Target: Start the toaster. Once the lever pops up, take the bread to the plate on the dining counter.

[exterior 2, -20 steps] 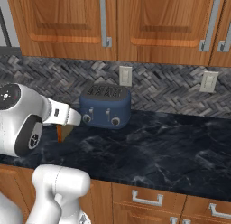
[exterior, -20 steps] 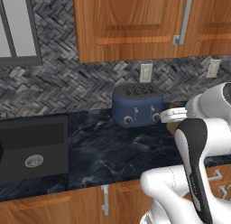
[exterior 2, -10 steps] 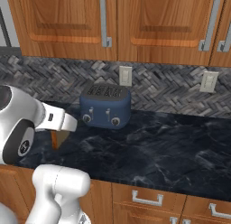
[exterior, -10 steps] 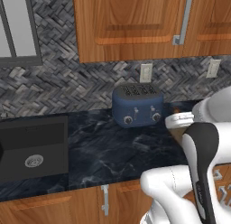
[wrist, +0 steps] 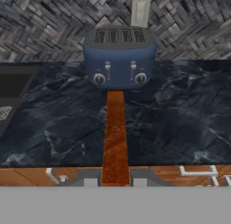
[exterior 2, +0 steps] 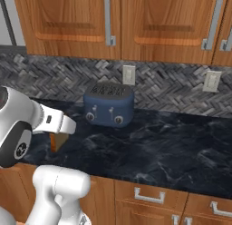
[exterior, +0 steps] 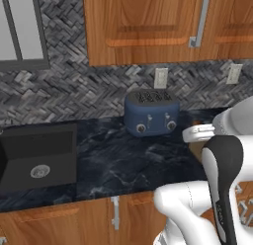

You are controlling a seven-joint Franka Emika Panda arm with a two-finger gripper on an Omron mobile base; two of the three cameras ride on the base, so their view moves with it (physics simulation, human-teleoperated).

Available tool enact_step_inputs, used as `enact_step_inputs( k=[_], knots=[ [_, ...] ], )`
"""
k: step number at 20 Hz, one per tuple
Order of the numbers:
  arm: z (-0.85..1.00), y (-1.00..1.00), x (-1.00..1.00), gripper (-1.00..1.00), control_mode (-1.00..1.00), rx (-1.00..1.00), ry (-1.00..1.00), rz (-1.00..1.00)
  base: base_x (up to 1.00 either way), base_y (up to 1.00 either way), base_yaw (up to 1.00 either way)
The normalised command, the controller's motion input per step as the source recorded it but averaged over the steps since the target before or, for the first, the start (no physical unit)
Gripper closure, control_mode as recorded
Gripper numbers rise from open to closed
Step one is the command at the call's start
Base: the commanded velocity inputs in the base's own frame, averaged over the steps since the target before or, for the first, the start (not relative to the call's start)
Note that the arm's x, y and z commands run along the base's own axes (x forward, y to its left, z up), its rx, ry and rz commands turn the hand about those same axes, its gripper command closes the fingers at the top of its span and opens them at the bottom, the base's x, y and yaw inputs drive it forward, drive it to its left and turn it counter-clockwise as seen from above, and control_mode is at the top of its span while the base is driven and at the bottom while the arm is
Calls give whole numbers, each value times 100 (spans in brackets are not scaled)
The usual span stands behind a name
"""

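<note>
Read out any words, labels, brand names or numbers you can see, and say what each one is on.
None: no readable text anywhere.
The dark blue rounded toaster has two plain silver knobs, no markings legible.
The white wall outlets are blank.
The wooden cabinet doors carry no labels.

- Even, soft light falls over everything I see, with no bright source in sight.
- My arm lays only a faint shadow on the dark surface, which shows no glare.
- The toaster looks slightly soft and blocky from my hand.
- I notice no bending at the edges.
</note>
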Motion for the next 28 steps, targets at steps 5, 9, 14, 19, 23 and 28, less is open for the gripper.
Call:
enact_step_inputs(
  k=[5, 9, 14, 19, 23, 28],
  knots=[
    [0, 0, 0, 100, 100, 0, 0, 0, -83, 15, 55],
    [0, 0, 0, 100, 100, 0, 0, 0, -33, 35, 87],
    [0, 0, 0, 100, 100, 0, 0, 0, -20, 14, 100],
    [0, 0, 0, 100, 100, 0, 0, 0, -19, 0, 100],
    [0, 0, 0, 100, 100, 0, 0, 0, -5, 0, 100],
    [0, 0, 0, 100, 100, 0, 0, 0, 0, 0, 100]
  ],
)
